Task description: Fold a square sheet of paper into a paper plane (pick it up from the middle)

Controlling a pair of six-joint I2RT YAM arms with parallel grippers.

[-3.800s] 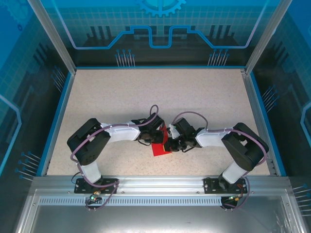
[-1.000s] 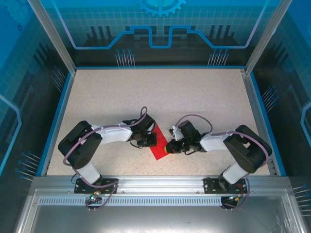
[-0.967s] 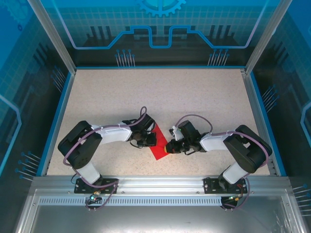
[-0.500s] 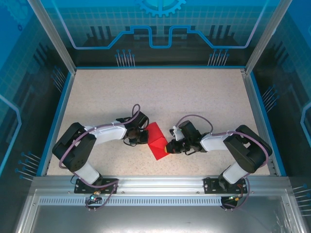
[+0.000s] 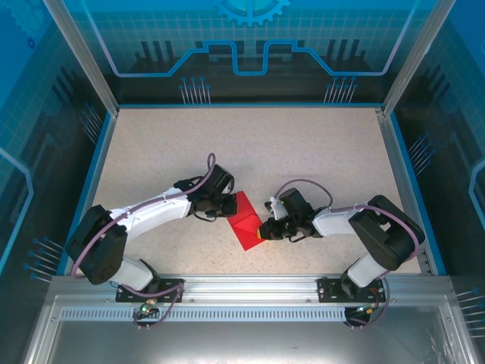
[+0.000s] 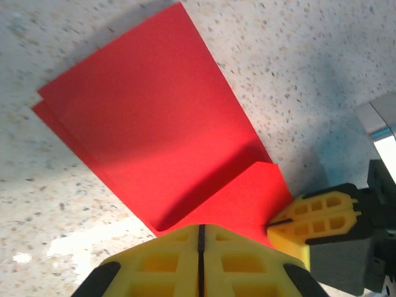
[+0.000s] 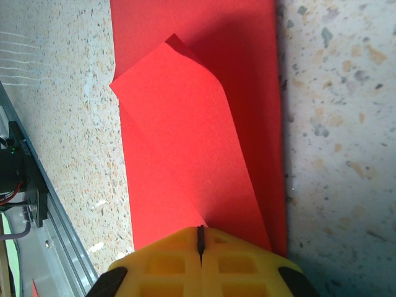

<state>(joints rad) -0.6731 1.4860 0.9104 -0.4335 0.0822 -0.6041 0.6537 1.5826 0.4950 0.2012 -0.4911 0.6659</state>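
The square sheet of paper (image 5: 244, 221) is bright red, partly folded, and lies on the speckled table between the two arms. In the left wrist view the paper (image 6: 154, 124) shows two layers, with one flap lifted off the layer below. My left gripper (image 5: 229, 206) (image 6: 200, 230) is shut and raised clear of the paper. My right gripper (image 5: 264, 228) (image 7: 200, 232) is shut, its tips at the paper's right edge where a crease of the paper (image 7: 185, 124) meets them. I cannot tell whether it pinches the sheet. Its yellow fingers (image 6: 318, 216) rest against the paper.
The table top (image 5: 250, 144) is bare beyond the paper. A blue frame (image 5: 89, 182) borders it on the left, back and right. An aluminium rail (image 5: 250, 284) runs along the near edge, close to the paper in the right wrist view (image 7: 37, 204).
My left arm has stretched out and its gripper has moved up and left, clear of the red paper. The right gripper has stayed in place.
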